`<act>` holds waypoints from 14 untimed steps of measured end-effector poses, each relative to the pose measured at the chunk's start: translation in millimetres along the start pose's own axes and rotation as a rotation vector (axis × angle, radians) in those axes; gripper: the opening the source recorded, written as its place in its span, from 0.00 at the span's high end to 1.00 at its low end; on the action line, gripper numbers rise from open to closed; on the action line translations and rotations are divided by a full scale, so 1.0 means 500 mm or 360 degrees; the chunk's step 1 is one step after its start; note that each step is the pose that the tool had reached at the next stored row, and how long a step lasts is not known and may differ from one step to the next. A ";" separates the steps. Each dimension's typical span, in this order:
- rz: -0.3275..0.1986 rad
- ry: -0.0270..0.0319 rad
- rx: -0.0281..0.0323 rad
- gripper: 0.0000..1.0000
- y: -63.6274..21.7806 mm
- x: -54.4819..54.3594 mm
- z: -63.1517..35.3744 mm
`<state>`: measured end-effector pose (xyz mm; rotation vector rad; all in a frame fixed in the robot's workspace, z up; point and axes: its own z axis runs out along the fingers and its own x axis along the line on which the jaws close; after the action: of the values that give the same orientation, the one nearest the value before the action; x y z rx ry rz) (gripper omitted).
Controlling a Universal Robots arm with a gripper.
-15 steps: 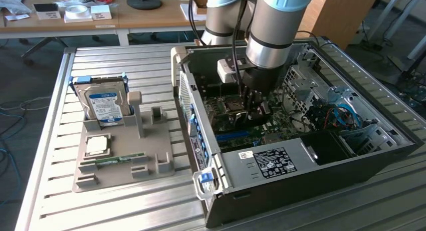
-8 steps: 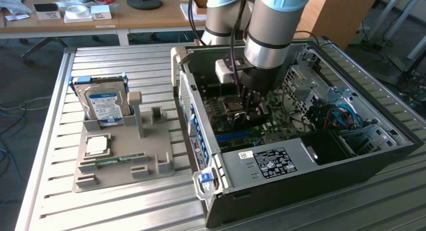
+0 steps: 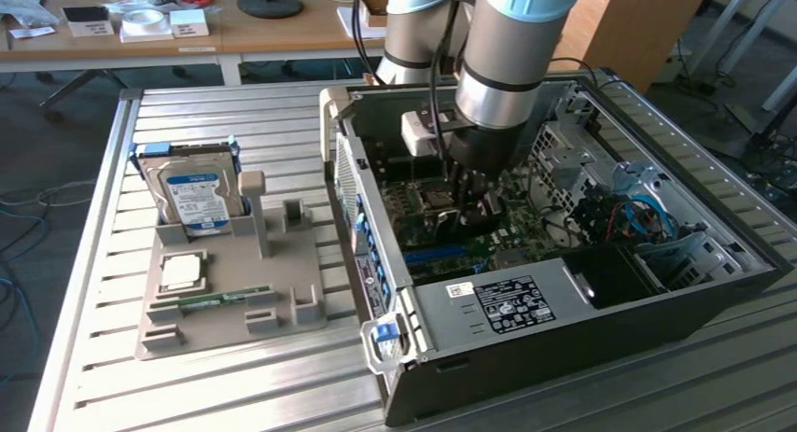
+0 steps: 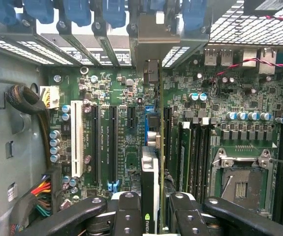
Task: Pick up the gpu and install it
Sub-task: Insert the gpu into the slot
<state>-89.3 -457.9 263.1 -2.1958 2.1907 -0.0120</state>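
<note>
Nearest the lens: black metal two-fingered hand [image 4: 152,206], its fingers [image 4: 126,214] closed part-way and pinching the gpu [image 4: 149,169], a thin flat expansion card seen edge-on, dark with a pale face and a green logo by the grip. The card stands upright on its long edge inside the open black tower computer case [image 3: 697,292], which lies on its side on the slatted aluminium desk [image 3: 249,385]. It sits directly over the green motherboard [image 4: 126,142], in line with a short blue slot [image 4: 146,120] between the long black slots and the memory sockets. Whether the contact edge touches that slot is hidden; possibly it is just above. The exterior view puts the hand [image 3: 471,203] deep in the case. Handling, as judged: light and stiff, but fragile, since a bare board and its solder take bending or side load badly, and the smooth faces could slip. Best hold is a pinch across the two flat faces near the upper edge, toward mid-length, clear of contact edge and bracket, kept square to the slot.
</note>
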 end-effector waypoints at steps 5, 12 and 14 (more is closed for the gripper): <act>0.0000 -0.00001 0.00000 0.73 0.001 0.000 0.000; 0.0000 0.00000 -0.00001 0.73 0.003 0.002 0.000; 0.0000 -0.00001 0.00000 0.73 0.004 0.002 0.000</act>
<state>-91.3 -458.8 263.0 -2.1959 2.1906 -0.0119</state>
